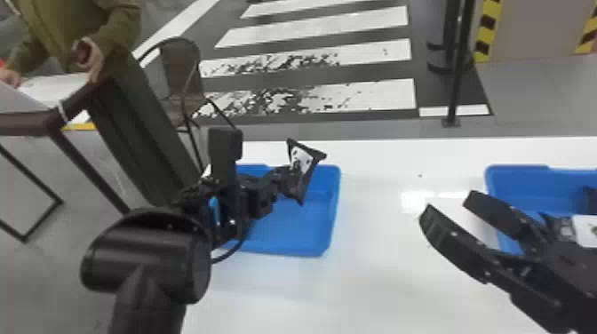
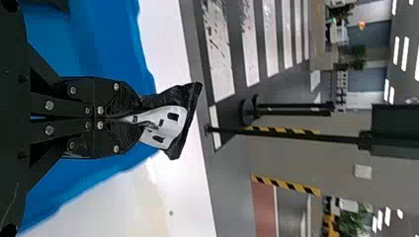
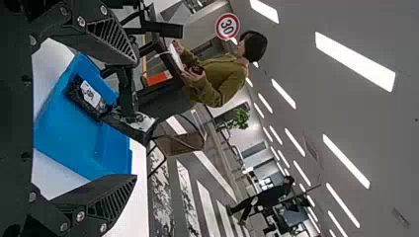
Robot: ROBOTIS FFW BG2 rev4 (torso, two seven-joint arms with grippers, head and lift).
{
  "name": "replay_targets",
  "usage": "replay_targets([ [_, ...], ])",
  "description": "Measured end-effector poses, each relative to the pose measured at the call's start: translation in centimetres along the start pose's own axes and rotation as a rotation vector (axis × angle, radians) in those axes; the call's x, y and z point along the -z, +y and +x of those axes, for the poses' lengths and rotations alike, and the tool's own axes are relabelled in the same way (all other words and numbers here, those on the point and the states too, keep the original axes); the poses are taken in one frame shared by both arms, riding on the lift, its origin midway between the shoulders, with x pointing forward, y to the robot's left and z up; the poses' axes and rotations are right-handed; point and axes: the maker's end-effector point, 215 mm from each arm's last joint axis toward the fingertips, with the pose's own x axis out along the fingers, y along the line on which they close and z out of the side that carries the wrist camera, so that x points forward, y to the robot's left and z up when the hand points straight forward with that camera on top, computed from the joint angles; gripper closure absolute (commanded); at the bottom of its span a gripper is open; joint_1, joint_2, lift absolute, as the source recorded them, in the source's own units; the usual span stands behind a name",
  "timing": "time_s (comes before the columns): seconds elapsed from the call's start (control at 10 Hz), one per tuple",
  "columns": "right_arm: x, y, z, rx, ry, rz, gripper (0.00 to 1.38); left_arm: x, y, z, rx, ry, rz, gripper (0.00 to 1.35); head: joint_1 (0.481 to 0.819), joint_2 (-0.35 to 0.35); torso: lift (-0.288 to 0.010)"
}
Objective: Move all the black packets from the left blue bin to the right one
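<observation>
In the head view, the left end effector [image 1: 282,180] is above the left blue bin [image 1: 336,200], toward its right side. It grasps a black packet [image 1: 296,177] with a white label, which hangs clear of the bin and is tilted, its wider end away from the grip. The right end effector [image 1: 449,205] is released, its two fingers parted and pointing left, over the near-left corner of the right blue bin [image 1: 515,168] and the white tabletop [image 1: 377,275] beside it. A dark item [image 1: 590,200] shows inside the right bin at the picture's edge; I cannot tell whether it is a packet.

In the left wrist view, the left end effector [image 2: 132,118] is clenched on one gathered end of the packet, and the rest, white label included, spreads out past the fingertips.

In the right wrist view, the right end effector [image 3: 133,119] has its fingers wide apart with nothing between them. Beyond them, another black packet [image 3: 79,98] with a white label lies in the left blue bin, near the left arm's held packet.
</observation>
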Motion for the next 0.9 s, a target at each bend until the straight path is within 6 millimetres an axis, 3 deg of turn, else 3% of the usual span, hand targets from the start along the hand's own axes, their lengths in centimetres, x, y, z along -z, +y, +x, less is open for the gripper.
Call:
replay_targets([
  [0.2, -0.3, -0.8, 1.3, -0.025, 0.014, -0.021, 0.21, -1.5, -6.9, -0.5, 0.156, -0.06, -0.018, 1.19, 0.695, 0.195, -0.14],
  [0.5, -1.6, -2.0, 2.8, -0.036, 0.01, -0.047, 0.21, -1.8, -15.1, -0.9, 0.341, -0.082, -0.054, 1.19, 0.695, 0.089, -0.14],
  [0.7, -1.9, -3.3, 3.6, -0.031, 0.013, -0.054, 0.21, -3.2, -19.0, -1.5, 0.437, -0.116, -0.06, 1.19, 0.695, 0.045, -0.14],
  [0.9, -2.4, -4.8, 4.4, -0.016, 0.01, -0.068, 0.21, -4.8, -21.6, -2.3, 0.499, -0.151, -0.054, 1.19, 0.695, 0.006, -0.14],
])
